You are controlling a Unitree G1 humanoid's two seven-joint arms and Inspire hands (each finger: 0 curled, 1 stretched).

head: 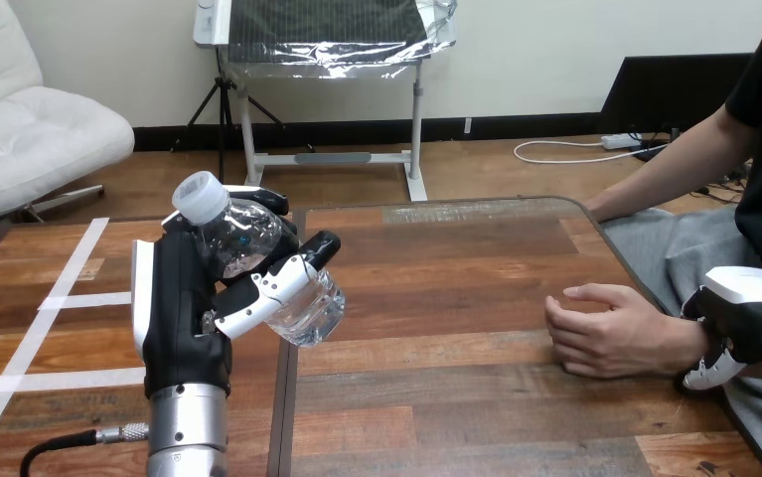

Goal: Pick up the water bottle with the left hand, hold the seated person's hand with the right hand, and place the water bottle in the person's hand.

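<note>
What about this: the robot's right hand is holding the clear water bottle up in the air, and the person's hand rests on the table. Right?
Not quite: the head view shows the left hand holding the water bottle up in the air. The right hand is beside the person's wrist. The person's hand does rest on the table.

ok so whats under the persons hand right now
Only the wooden table shows beneath the person's hand, which rests on it with its thumb up. Anything under the hand is covered. The right hand sits beside the wrist; whether it reaches beneath is hidden.
</note>
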